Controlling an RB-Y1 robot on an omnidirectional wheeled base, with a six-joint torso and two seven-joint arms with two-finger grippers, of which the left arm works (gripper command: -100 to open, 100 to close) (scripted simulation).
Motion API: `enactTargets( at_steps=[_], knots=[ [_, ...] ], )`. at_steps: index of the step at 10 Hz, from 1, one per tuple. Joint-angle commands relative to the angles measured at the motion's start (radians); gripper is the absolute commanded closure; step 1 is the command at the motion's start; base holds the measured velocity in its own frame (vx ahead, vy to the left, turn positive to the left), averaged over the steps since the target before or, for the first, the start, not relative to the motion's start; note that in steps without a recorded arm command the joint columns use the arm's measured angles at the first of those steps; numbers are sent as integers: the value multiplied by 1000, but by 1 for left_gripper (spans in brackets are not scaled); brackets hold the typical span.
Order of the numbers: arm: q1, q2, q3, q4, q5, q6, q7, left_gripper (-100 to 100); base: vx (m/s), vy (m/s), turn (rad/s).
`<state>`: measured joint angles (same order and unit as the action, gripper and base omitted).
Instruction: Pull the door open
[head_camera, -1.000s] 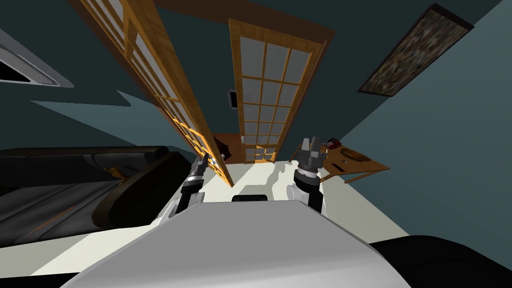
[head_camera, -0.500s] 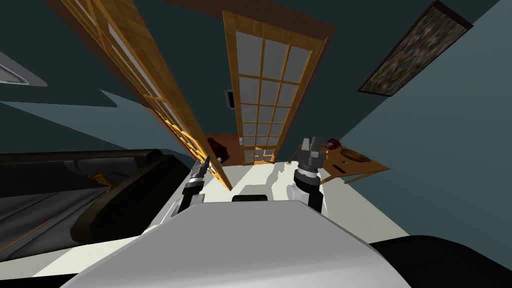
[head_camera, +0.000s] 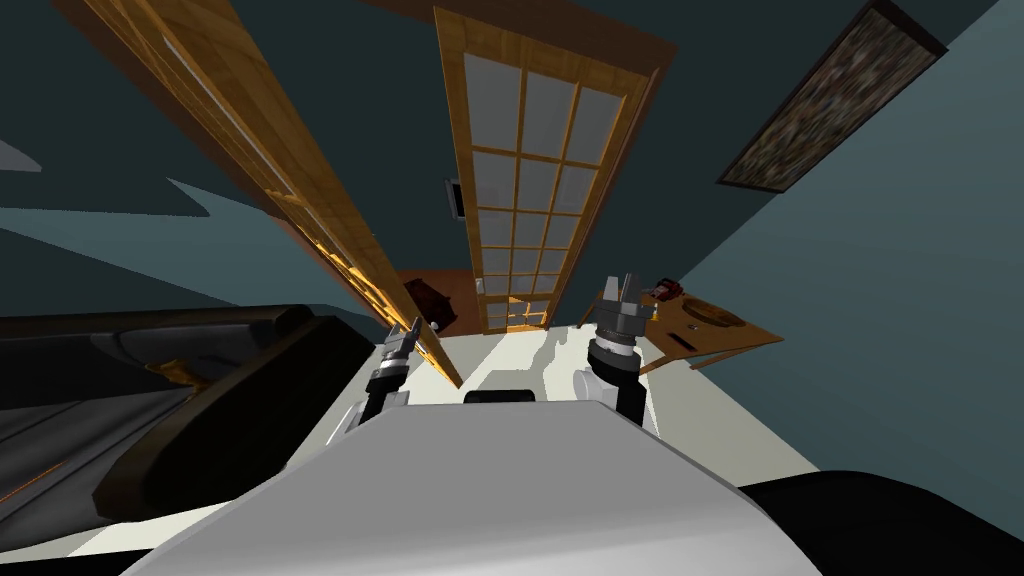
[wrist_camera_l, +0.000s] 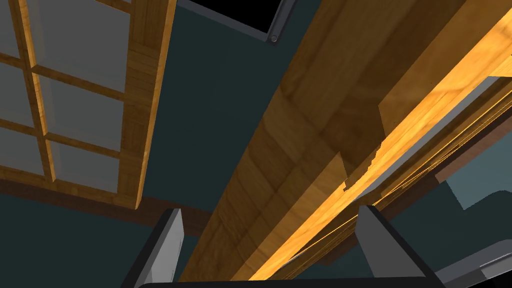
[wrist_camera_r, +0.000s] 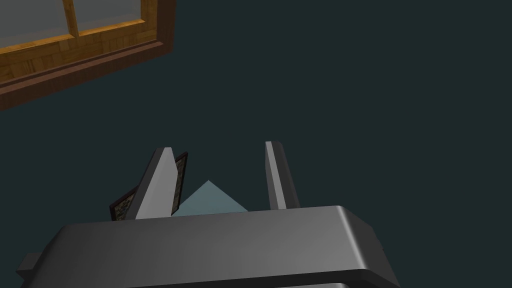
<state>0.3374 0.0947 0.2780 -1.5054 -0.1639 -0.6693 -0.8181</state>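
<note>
The doorway has two wooden leaves with glass panes. The left leaf (head_camera: 250, 130) stands swung in toward me, and its free edge comes down right beside my left gripper (head_camera: 408, 335). In the left wrist view the leaf's thick wooden edge (wrist_camera_l: 320, 100) runs up between the fingers of my left gripper (wrist_camera_l: 270, 235), which stand wide apart, open, one on each side of it. The right leaf (head_camera: 525, 180) stands in its frame. My right gripper (head_camera: 622, 292) is raised on the right, away from both leaves; the right gripper (wrist_camera_r: 217, 170) is open and holds nothing.
A dark sofa (head_camera: 200, 400) lies close on my left, behind the swung leaf. A low wooden table (head_camera: 710, 330) with small things on it stands at the right wall, under a long framed picture (head_camera: 830, 95). Pale floor (head_camera: 520, 350) leads to the doorway.
The left leaf has swung further toward me and to the left, my left gripper staying at its edge. The left part of the head view has shifted a little leftward. The right arm has kept still.
</note>
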Motion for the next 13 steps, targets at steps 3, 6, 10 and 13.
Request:
enactTargets(
  at_steps=[3,6,10,13],
  knots=[
    [-20,-9,17,76,-22,-20,-69,-100,87,-15,-43],
    [-35,-16,31,136,-39,-35,-120,-100,113,-4,-36],
    [-56,-26,50,213,-61,-54,-187,-100,103,-6,-36],
    [-75,-39,67,283,-81,-72,-248,-100,109,-9,-38]
  ],
)
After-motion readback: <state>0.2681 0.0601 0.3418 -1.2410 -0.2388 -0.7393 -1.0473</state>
